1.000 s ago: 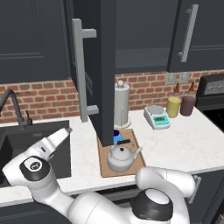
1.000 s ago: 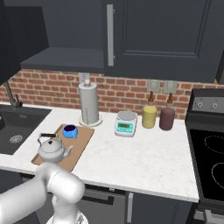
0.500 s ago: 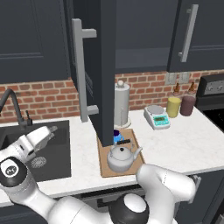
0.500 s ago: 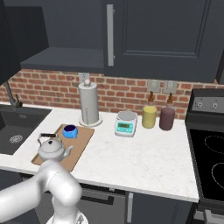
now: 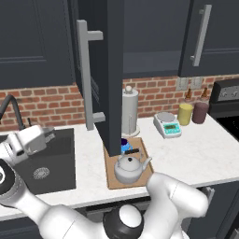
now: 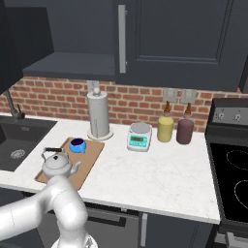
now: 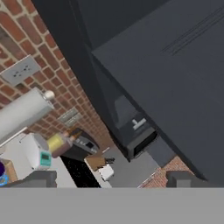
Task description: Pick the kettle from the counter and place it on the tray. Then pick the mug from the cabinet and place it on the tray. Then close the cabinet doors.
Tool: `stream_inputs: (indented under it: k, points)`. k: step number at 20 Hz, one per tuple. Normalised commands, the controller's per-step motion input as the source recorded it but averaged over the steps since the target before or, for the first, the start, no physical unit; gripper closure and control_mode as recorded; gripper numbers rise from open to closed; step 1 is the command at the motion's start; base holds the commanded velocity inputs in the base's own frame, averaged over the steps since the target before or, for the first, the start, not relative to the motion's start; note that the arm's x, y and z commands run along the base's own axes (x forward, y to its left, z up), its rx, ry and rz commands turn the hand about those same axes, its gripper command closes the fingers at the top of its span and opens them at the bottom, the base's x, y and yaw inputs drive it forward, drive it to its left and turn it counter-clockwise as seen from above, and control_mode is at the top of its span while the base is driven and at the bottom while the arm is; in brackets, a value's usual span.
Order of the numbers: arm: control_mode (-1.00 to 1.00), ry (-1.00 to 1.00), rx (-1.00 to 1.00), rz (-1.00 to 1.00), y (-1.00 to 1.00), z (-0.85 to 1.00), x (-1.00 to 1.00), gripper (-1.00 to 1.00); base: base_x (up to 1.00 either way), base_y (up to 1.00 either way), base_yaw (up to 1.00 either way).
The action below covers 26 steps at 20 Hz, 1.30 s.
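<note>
Okay, I see the kettle (image 5: pixel 130 168) and the mug (image 6: pixel 77 145) both sitting on the tray (image 6: pixel 90 160), the mug just behind the kettle, on the white surface (image 6: pixel 160 169) beside the sink (image 5: pixel 56 161). My claw (image 5: pixel 44 136) hangs over the sink, well left of the tray, jaws spread wide and holding nothing. One cabinet door (image 5: pixel 105 70) stands swung open above the tray. Further right are the paper-towel roll (image 6: pixel 98 116), a scale (image 6: pixel 138 136) and two canisters (image 6: pixel 165 129).
</note>
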Motion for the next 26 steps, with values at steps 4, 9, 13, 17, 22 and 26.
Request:
stream_inputs:
  k: [4,9,13,17,22,26]
  points:
    - [-1.00,0.00,0.00,-0.09,-0.08,0.39,-0.20,-1.00,0.00,0.00,0.00]
    - [-1.00,0.03,0.00,-0.04,-0.12,0.35,-0.03,-1.00,0.00,0.00,0.00]
    - [-1.00,0.05,0.00,-0.01,-0.15,0.28,0.00,-1.00,0.00,0.00,0.00]
    - [-1.00,0.02,0.00,0.00,-0.31,0.13,0.00,-1.00,0.00,0.00,0.00]
    - [-1.00,0.00,0.00,0.00,-0.47,0.06,0.00,-1.00,0.00,0.00,0.00]
    - [-1.00,0.00,0.00,0.01,-0.58,0.01,0.00,-1.00,0.00,0.00,0.00]
